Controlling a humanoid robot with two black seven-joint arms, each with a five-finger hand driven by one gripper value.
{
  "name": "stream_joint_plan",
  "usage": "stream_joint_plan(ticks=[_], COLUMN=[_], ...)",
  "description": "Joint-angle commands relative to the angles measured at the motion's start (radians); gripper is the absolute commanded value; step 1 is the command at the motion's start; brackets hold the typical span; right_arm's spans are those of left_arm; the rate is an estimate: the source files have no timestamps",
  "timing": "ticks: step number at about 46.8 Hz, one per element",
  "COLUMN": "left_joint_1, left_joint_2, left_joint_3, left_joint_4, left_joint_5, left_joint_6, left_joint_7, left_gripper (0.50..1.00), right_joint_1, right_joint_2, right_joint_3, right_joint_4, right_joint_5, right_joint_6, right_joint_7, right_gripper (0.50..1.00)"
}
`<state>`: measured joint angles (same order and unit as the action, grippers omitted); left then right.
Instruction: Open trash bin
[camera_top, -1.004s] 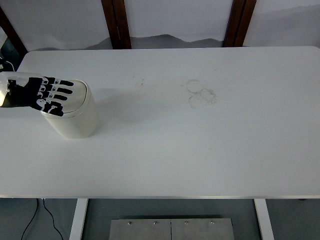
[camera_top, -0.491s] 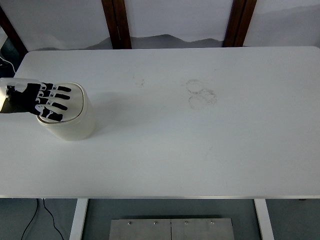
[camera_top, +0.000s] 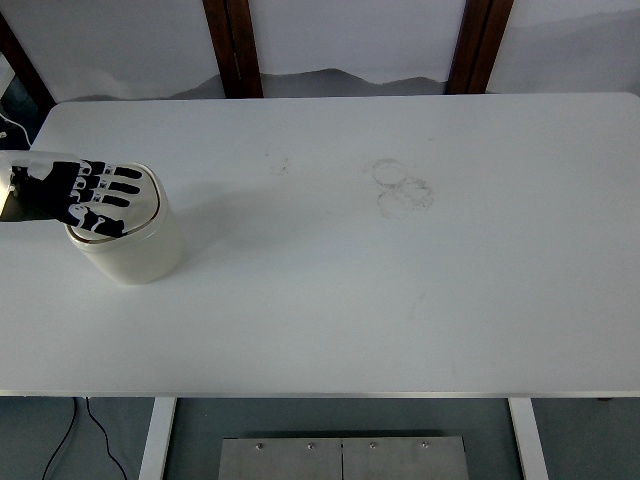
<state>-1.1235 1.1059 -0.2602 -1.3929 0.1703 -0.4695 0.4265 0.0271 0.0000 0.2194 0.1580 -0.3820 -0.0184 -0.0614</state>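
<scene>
A small cream-white trash bin (camera_top: 135, 248) with a round lid stands at the left of the white table (camera_top: 400, 300). My left hand (camera_top: 90, 195) comes in from the left edge and lies flat on top of the lid, fingers stretched out to the right and holding nothing. The hand covers most of the lid. The lid looks shut. My right arm is not in view.
Faint ring marks (camera_top: 400, 188) stain the table's middle back. Two dark wooden posts (camera_top: 232, 45) stand behind the far edge. A black cable (camera_top: 85, 425) hangs below the table's near left corner.
The bin and my left hand on its lid have shifted a little to the left. The fingers stay stretched out.
</scene>
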Motion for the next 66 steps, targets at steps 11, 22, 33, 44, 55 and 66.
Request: stream_joint_plan(ticks=[11, 22, 33, 44, 55, 66], left_joint_1=[-0.025, -0.082, -0.188, -0.216, -0.213, -0.210], left_joint_2=[0.002, 0.005, 0.002, -0.014, -0.055, -0.123], left_joint_3=[-0.001, -0.002, -0.007, -0.053, -0.099, -0.116], left_joint_4=[0.000, 0.003, 0.041, 0.133, 0.253, 0.388], left_joint_5=[-0.002, -0.005, -0.020, -0.152, -0.255, -0.278], left_joint_6=[-0.001, -0.004, -0.012, -0.012, -0.009, -0.001], left_joint_7=[0.000, -0.002, -0.011, -0.044, -0.159, -0.319], left_gripper=[1.000, 1.000, 1.000, 1.000, 1.000, 1.000], right_joint_1=[-0.001, 0.001, 0.001, -0.001, 0.001, -0.001], right_joint_2=[0.000, 0.000, 0.000, 0.000, 0.000, 0.000], right_joint_3=[0.000, 0.000, 0.000, 0.000, 0.000, 0.000], right_joint_4=[0.000, 0.000, 0.000, 0.000, 0.000, 0.000], right_joint_5=[0.000, 0.000, 0.000, 0.000, 0.000, 0.000], right_joint_6=[0.000, 0.000, 0.000, 0.000, 0.000, 0.000], right_joint_7=[0.000, 0.000, 0.000, 0.000, 0.000, 0.000], right_gripper=[0.995, 0.995, 0.995, 0.995, 0.995, 0.995])
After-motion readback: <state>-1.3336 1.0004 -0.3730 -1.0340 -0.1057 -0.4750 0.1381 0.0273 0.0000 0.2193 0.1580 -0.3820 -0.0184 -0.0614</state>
